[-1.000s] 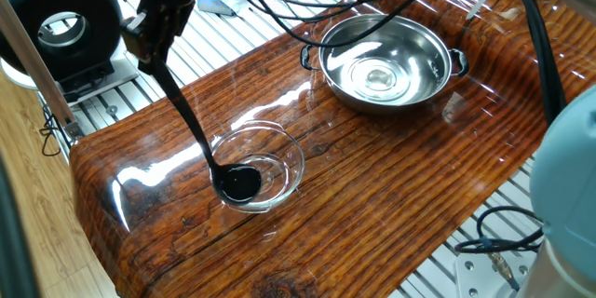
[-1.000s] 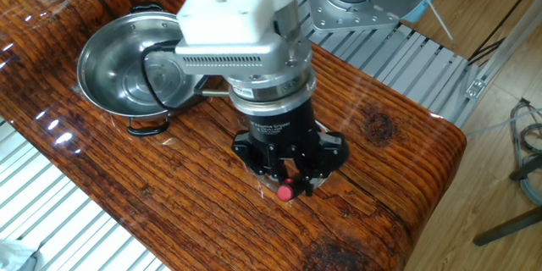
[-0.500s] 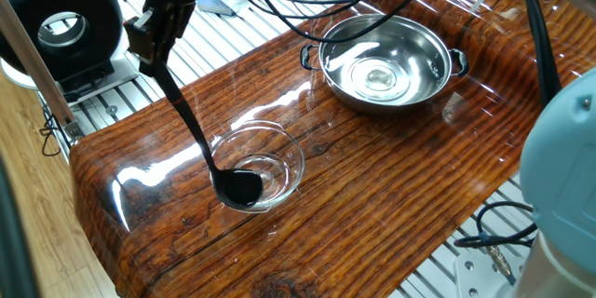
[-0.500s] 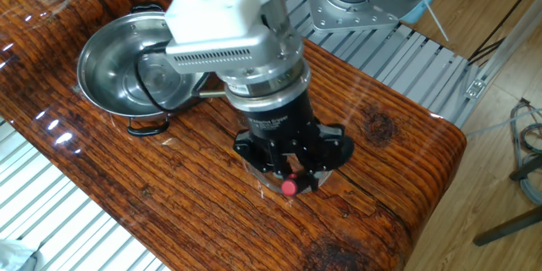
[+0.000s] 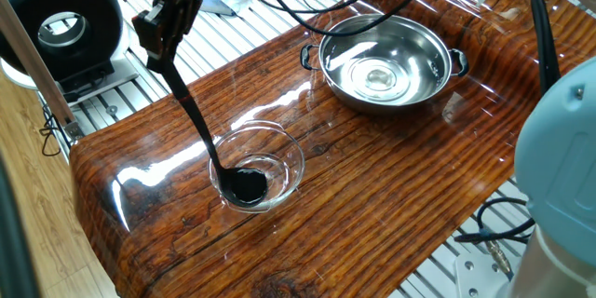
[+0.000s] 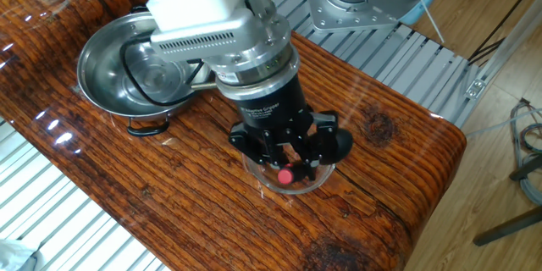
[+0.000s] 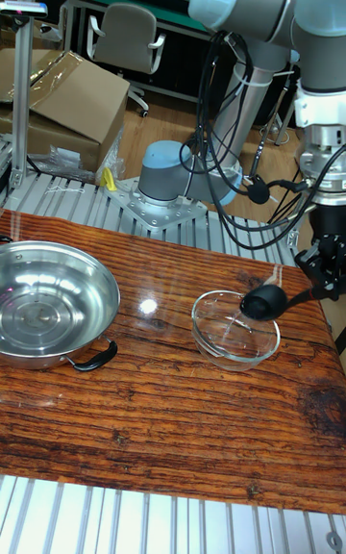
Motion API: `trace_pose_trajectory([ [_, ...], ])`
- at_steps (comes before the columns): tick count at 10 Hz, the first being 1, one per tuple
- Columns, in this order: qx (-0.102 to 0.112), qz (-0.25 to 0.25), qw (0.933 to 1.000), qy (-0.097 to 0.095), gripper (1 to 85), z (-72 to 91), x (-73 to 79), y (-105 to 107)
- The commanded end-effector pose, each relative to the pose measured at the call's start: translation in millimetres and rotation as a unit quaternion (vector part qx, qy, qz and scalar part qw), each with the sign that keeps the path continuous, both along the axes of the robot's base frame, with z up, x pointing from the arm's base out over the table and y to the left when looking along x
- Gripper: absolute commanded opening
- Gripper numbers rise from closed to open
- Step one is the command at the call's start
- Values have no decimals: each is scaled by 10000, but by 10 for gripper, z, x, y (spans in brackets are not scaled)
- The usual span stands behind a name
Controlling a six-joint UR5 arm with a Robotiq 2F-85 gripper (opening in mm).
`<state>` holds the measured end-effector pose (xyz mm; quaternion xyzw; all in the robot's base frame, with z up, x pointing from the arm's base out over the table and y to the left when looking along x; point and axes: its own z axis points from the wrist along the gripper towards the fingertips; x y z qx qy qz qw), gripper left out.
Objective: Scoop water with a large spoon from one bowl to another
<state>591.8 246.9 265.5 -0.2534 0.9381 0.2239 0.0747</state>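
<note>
Black ladle (image 5: 244, 184), red mark at handle tip (image 6: 286, 174). Clear glass bowl (image 7: 223, 340). Shiny silver steel bowl (image 5: 384, 62), black side handles. Glossy reddish-brown table (image 5: 372, 177), dark wood-grain streaks. Black gripper (image 6: 288, 154), white arm housing above. Light blue-grey arm base (image 7: 165, 169).

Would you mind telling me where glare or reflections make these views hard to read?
One fixed view: white glare streaks on the glossy wooden table and a bright glint in the shiny steel bowl. The other fixed view: glints along the table's left edge. Tall fixed view: the small clear glass bowl looks faint; water inside is not discernible.
</note>
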Motion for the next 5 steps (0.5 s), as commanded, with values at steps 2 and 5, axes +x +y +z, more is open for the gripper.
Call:
trace_pose_trajectory([
  [2, 316, 161, 9994, 47, 10, 62, -71, 14],
  [5, 500, 235, 9984, 126, 10, 73, -129, 29],
])
